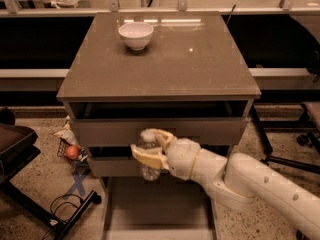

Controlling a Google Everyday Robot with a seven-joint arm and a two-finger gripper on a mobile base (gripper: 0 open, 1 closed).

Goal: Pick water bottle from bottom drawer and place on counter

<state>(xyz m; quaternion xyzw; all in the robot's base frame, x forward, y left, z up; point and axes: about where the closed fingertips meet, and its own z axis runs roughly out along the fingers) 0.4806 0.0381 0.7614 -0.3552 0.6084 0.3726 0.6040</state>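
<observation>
My gripper (148,146) is shut on the water bottle (149,170), a small clear bottle held upright in front of the middle drawer front, well above the open bottom drawer (157,209). The fingers (148,157) wrap its upper part, and only its lower body shows below them. The bottom drawer is pulled out and its flat floor is bare. The counter (200,64) is above and behind the gripper. The white arm comes in from the lower right.
A white bowl (135,35) stands on the counter at the back left. On the floor to the left are a dark stand (30,184), cables and an orange ball (72,152). A chair base (295,159) is at the right.
</observation>
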